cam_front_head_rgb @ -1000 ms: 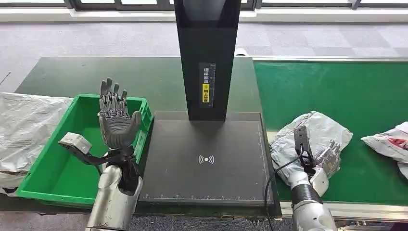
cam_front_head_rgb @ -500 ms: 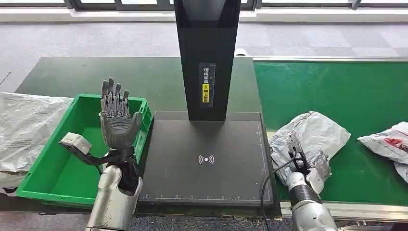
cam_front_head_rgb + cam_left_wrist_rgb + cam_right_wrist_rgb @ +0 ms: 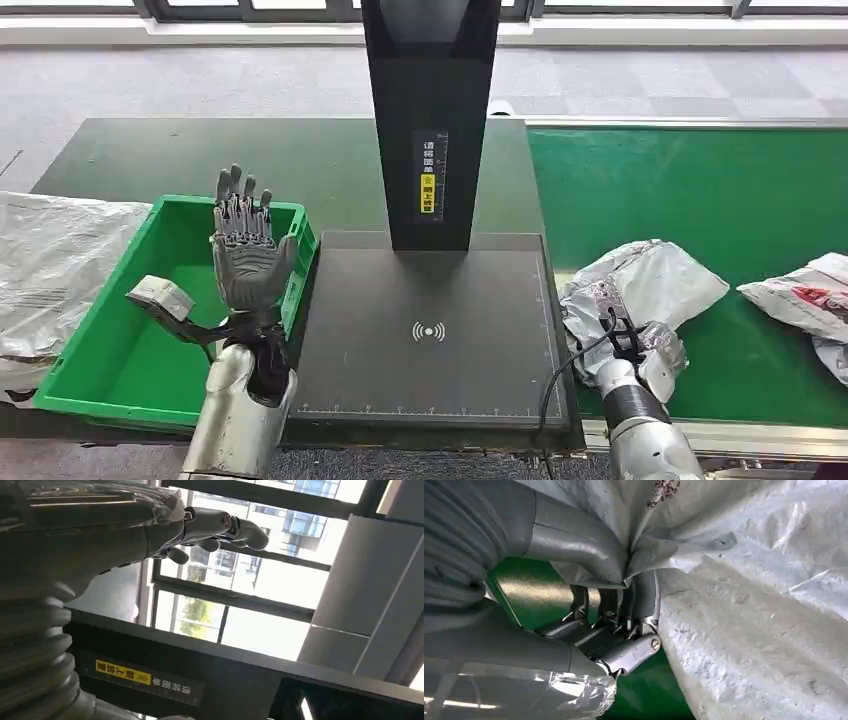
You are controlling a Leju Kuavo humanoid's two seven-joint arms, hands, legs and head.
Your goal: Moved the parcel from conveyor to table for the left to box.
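Right hand now curled tighter, gripping parcel edge on conveyor; left hand spread. Grasp step; next lift toward desk.

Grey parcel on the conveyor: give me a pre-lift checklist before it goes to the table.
1. Right hand grips the grey parcel: ok, the right wrist view shows its wrapping pinched between thumb and fingers.
2. Parcel off the green conveyor belt: not ok, it lies on it.
3. Black scanner plate free for the drop: ok.
4. Left hand out of the way: ok, raised open over the green bin.
5. Grip firm enough to lift: cannot tell.
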